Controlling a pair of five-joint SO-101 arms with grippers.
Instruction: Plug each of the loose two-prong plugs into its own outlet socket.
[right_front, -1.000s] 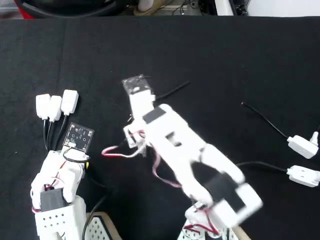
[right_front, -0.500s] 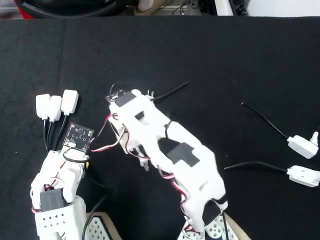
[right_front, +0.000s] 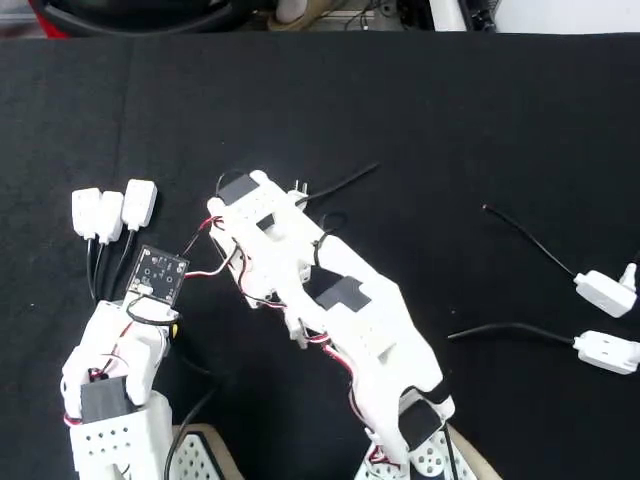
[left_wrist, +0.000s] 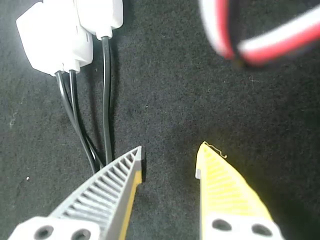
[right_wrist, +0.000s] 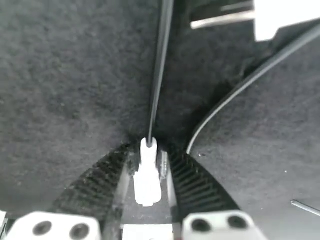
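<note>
Plug (right_wrist: 147, 175) sits loose between the right pincer's fingers, near the middle of the desk (right_front: 470, 120). The pincer is narrow around the white body, and a black cord (right_wrist: 159, 70) leaves the far end. Left pincer (left_wrist: 171, 149) is wide and holds nothing, just beside the cords (left_wrist: 104, 100) of three white sockets (right_front: 108, 210) at the left of the high view.

We judge the step to be gripping this plug on the desk, before carrying it over to a free socket. To do it well:
- take a firm grip
- square the prongs to the slots before any push
- watch the cord so it doesn't twist the body
- perhaps use the left pincer to brace the socket

Hard to make out:
- This plug's prongs and the socket faces.
- A second plug (right_wrist: 282, 15) shows bare prongs (right_wrist: 220, 19), its body cut off at the upper right edge.
- Two white pieces (right_front: 607, 290) lie at the high view's right edge. We cannot tell whether they are plugs or sockets.
</note>
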